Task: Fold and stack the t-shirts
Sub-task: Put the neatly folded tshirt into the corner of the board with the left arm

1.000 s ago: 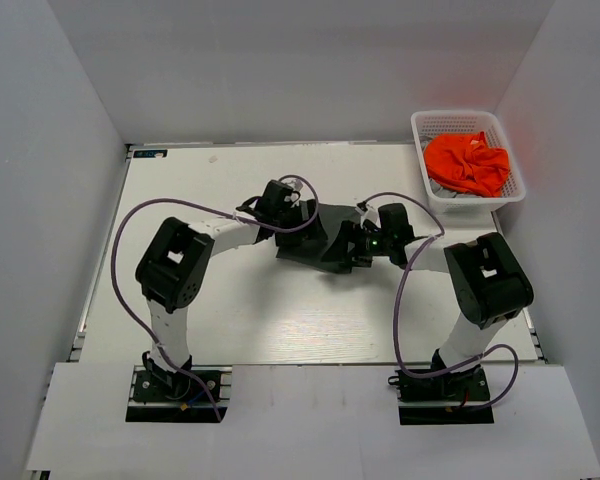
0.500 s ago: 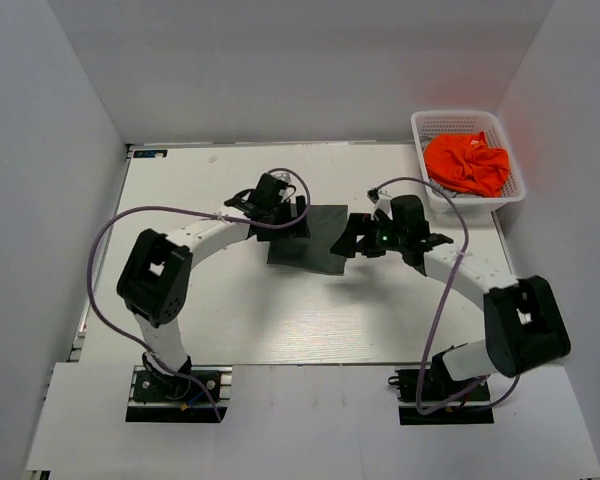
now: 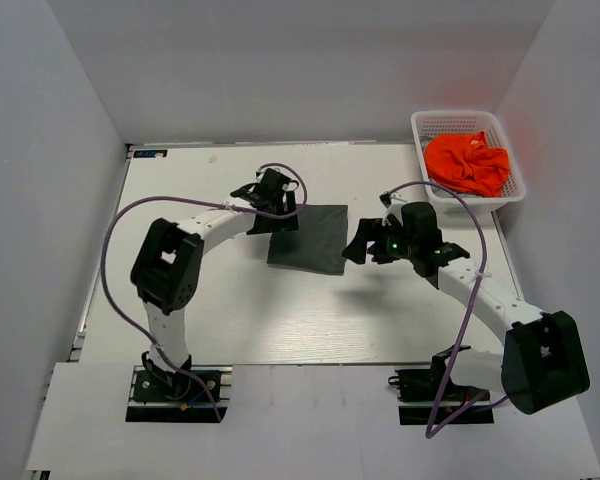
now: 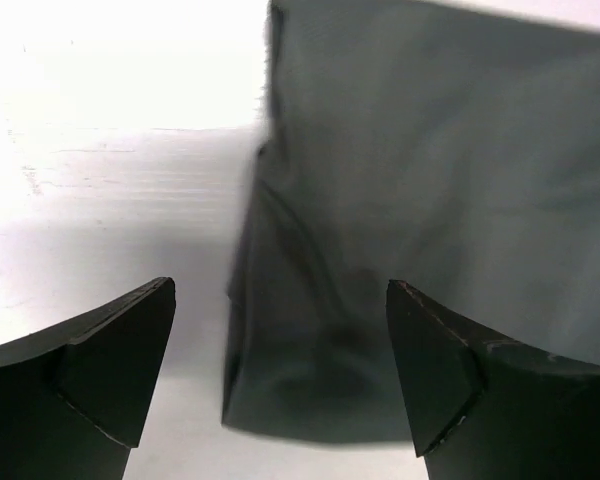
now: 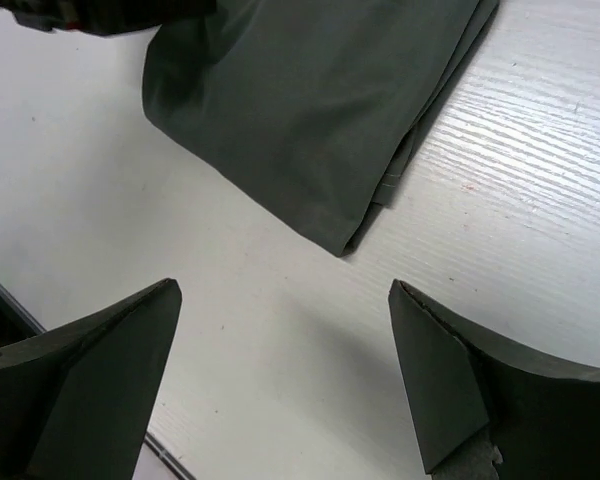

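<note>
The dark olive-grey t-shirt (image 3: 308, 238) lies folded into a flat rectangle mid-table. My left gripper (image 3: 283, 220) stands open at its left edge, and in the left wrist view the folded corner of this t-shirt (image 4: 430, 200) lies between and beyond the open left gripper (image 4: 280, 290), untouched. My right gripper (image 3: 358, 245) is open just off the shirt's right edge. Its wrist view shows the right gripper (image 5: 285, 290) over bare table, with the dark t-shirt (image 5: 310, 110) ahead of it. The orange t-shirt (image 3: 467, 163) sits crumpled in the basket.
The white lattice basket (image 3: 420, 125) stands at the table's far right corner against the right wall. Grey walls enclose the white table (image 3: 200, 300) on three sides. Purple cables loop over both arms.
The dark shirt, bunched between both grippers a second ago, now lies flat and folded. My right gripper has drawn back to the right as its arm stretched out. My left gripper shifted slightly left.
</note>
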